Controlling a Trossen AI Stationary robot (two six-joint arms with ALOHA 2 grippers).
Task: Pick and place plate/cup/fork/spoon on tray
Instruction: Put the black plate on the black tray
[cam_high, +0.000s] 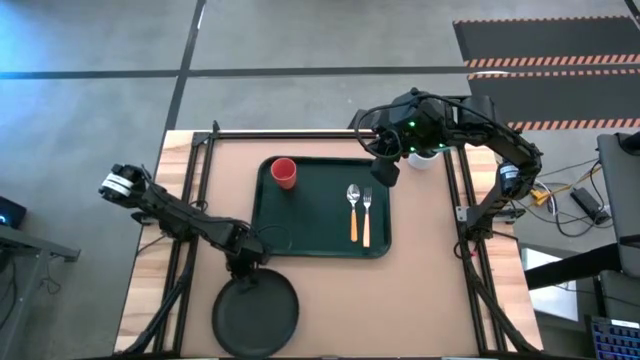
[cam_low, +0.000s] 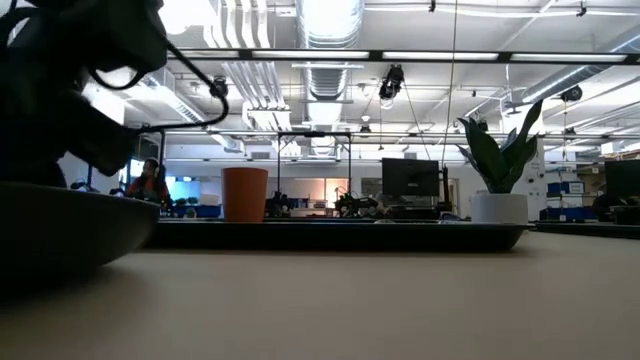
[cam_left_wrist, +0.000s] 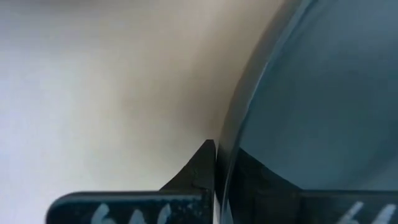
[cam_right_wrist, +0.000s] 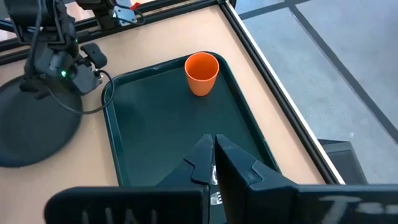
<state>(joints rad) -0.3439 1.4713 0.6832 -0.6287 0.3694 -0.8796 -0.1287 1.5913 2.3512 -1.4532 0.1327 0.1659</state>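
Observation:
The dark plate (cam_high: 256, 314) lies on the table at the near left, in front of the green tray (cam_high: 270, 225). My left gripper (cam_high: 246, 268) is shut on the plate's far rim. On the tray stand the red cup (cam_high: 284, 172) at its far left, and the spoon (cam_high: 352, 203) and fork (cam_high: 366, 215) side by side at its right. My right gripper (cam_high: 385, 170) hangs shut and empty above the tray's far right corner. The low view shows the plate (cam_low: 60, 225) at left, the cup (cam_low: 245, 193) and the tray's edge (cam_low: 340, 235). My left gripper pinches the plate's raised rim (cam_left_wrist: 233, 143) at the side nearest the tray. One finger (cam_left_wrist: 199, 168) stands outside the rim and the other inside, over the plate's hollow. The fingers come steeply from above. The plate looks level, with its base on the table.
A white pot with a green plant (cam_low: 498, 170) stands beyond the tray's far right corner, under my right arm. Black rails (cam_high: 190, 200) run along the table's left, right and far sides. The tray's middle (cam_right_wrist: 168, 124) is bare.

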